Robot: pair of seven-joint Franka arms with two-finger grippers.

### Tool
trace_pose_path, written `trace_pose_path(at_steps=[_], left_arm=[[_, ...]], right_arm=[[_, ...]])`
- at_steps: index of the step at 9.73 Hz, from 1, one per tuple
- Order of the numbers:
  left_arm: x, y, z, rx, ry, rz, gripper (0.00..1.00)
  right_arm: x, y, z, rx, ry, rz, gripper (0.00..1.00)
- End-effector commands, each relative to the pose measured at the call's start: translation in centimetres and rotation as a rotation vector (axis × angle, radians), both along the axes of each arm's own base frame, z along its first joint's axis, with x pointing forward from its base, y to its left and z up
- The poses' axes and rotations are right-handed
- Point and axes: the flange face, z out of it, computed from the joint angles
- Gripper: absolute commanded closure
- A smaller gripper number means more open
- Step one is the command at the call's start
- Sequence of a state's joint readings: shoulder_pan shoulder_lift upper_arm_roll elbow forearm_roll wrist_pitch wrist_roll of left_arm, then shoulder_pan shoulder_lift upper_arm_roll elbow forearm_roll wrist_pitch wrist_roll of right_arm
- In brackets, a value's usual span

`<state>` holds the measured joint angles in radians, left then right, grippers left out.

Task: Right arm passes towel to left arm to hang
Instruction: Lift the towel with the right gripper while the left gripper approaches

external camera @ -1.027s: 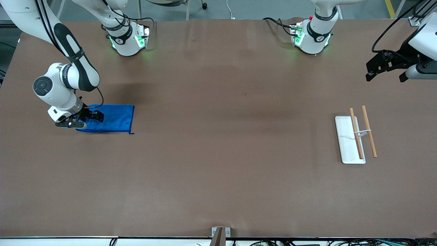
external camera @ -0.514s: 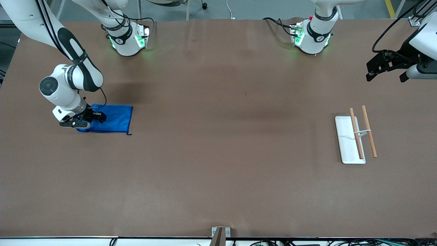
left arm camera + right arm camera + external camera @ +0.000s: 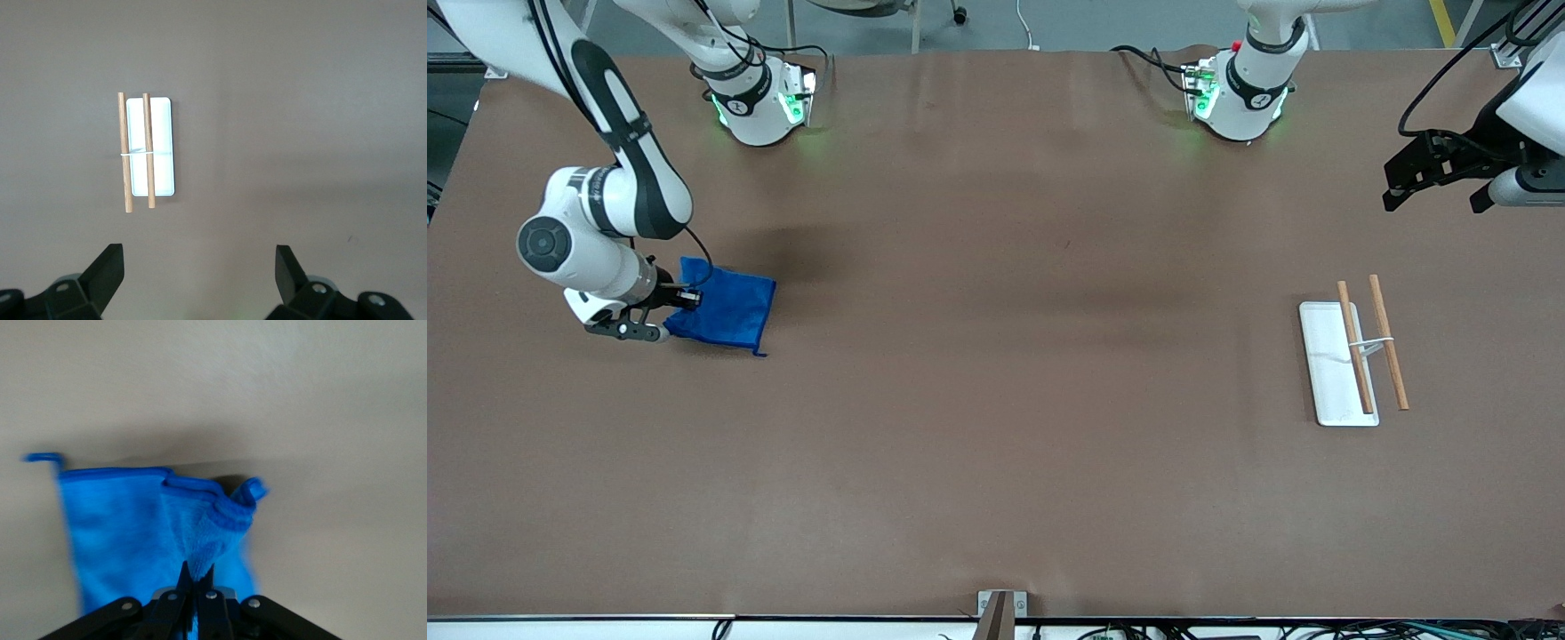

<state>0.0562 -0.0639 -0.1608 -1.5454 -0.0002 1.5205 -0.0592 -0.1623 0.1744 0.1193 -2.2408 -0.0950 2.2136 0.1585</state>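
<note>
Right arm (image 3: 618,133) reaches from its green-lit base down toward its own end of the bench, elbow bent, wrist low and tilted. Right gripper (image 3: 680,298) sits just above the bench, fingers (image 3: 200,590) pinched tight together on the towel (image 3: 725,311), cloth bunched between them. Left arm (image 3: 1525,98) waits, raised at its own end of the bench, wrist roughly level. Left gripper (image 3: 1405,182) hangs in the air over bare bench near that end, fingers (image 3: 107,270) spread wide with nothing between them; in the left wrist view both fingertips point down at the bench.
</note>
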Motion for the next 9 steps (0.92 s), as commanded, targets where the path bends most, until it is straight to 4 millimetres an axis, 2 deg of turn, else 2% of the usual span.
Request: trace_pose_path(at_steps=[1, 2, 4, 5, 6, 8, 9], left_arm=[[0.4, -0.1, -1.4, -0.018, 0.045, -0.017, 0.0], [0.2, 0.1, -1.6, -0.024, 0.064, -0.038, 0.0], [0.2, 0.8, -2.2, -0.047, 0.089, -0.089, 0.0], [0.1, 1.0, -3.8, -0.077, 0.126, -0.083, 0.0], [0.1, 0.2, -5.9, -0.15, 0.169, -0.087, 0.0], [0.6, -1.4, -10.0, -0.324, 0.19, -0.072, 0.0], [0.9, -1.9, -12.2, -0.414, 0.17, -0.087, 0.0]], right_arm=[[4.4, 3.7, 9.1, -0.022, 0.026, -0.012, 1.0], [5.4, 5.9, 12.1, -0.024, 0.02, -0.002, 1.0], [6.1, 11.7, 15.9, -0.005, -0.033, 0.066, 1.0], [5.8, 15.1, 16.6, 0.074, -0.047, 0.084, 1.0], [6.3, 17.3, 17.8, 0.211, -0.085, 0.049, 1.0], [5.9, 23.1, 20.3, 0.382, -0.149, 0.044, 1.0], [5.6, 25.1, 21.1, 0.465, -0.155, 0.021, 1.0]])
